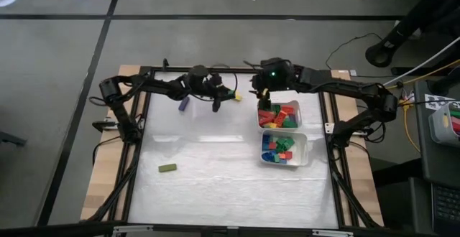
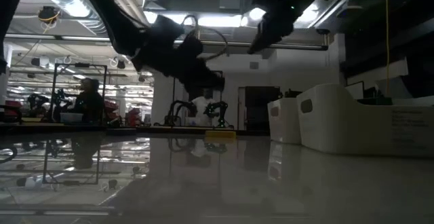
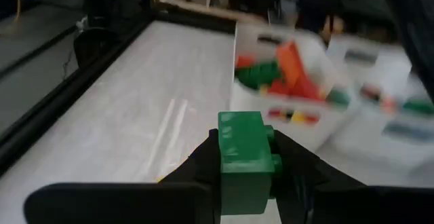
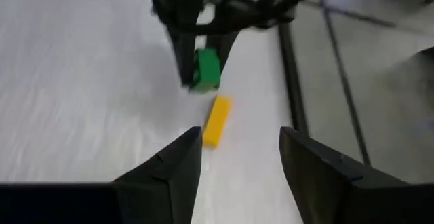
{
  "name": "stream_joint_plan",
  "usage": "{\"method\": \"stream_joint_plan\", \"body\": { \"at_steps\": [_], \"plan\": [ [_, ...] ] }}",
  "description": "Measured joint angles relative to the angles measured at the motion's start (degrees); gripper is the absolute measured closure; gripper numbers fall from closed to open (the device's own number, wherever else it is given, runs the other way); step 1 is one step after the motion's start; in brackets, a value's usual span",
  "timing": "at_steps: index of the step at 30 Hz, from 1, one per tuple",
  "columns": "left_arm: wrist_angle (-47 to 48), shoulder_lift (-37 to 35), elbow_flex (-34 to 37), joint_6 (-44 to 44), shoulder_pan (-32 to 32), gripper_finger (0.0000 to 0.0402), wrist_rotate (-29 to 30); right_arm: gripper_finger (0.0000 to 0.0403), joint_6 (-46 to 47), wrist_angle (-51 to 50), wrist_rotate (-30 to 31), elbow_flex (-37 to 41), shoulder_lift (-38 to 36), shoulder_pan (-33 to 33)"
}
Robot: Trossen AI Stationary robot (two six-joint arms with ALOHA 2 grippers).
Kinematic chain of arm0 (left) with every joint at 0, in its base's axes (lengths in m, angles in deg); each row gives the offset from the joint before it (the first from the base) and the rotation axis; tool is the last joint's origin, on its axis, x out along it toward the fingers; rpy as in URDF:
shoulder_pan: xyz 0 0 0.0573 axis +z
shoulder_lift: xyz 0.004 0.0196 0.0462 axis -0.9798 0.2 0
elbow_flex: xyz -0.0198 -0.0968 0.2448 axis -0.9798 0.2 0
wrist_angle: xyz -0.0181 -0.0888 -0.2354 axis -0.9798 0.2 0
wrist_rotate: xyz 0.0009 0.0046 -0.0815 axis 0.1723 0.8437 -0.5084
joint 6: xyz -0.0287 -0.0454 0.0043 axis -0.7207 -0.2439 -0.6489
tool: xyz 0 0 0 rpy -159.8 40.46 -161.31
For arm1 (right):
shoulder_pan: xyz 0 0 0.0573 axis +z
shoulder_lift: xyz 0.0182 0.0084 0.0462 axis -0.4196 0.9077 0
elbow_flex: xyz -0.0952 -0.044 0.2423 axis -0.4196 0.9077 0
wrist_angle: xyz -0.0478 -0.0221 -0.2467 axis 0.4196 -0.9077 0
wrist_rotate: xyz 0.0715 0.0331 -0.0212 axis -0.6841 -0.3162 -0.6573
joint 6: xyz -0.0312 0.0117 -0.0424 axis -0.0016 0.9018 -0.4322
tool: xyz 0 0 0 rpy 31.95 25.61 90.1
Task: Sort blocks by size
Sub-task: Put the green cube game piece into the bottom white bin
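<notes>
While both arms hung over the table's far edge in the high view, the left pincer sat at 12 o'clock, right pincer above the far tray of blocks; near tray at 3, lone green bar at 8. Low view: yellow bar lay far off. Left wrist: left pincer clamped a green block. Right wrist: right pincer gaped empty above the yellow bar.

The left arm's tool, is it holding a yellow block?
No. In the left wrist view the left tool is shut on a green block, while the yellow block lies loose on the table.
</notes>
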Motion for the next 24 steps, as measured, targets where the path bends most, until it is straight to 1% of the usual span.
{"method": "stream_joint_plan", "body": {
  "at_steps": [7, 11, 13, 16, 24],
  "plan": [
    [-8.0, -2.9, 0.0, -25.6, 0.0, 0.0324, -0.2, 0.0205, -0.9, 8.5, 0.8, 0.0, 0.0, 0.0],
    [-14.8, -2.9, 0.0, -40.6, 0.0, 0.0325, -0.4, 0.0205, 2.8, 14.5, -0.6, 0.0, 0.0, -1.0],
    [-16.5, -2.9, 0.0, -43.7, -0.1, 0.0323, -0.5, 0.0205, 3.0, 14.7, -1.4, 0.0, 0.0, -1.3],
    [-17.8, -2.9, 0.0, -45.7, -0.2, 0.0321, -0.7, 0.0205, 3.1, 13.5, -2.2, 0.0, 0.0, -1.1],
    [-18.7, -3.0, 0.0, -51.5, -0.2, 0.032, -1.2, 0.0205, 8.2, 10.1, -9.7, 0.0, 0.0, 0.5]
  ]
}}
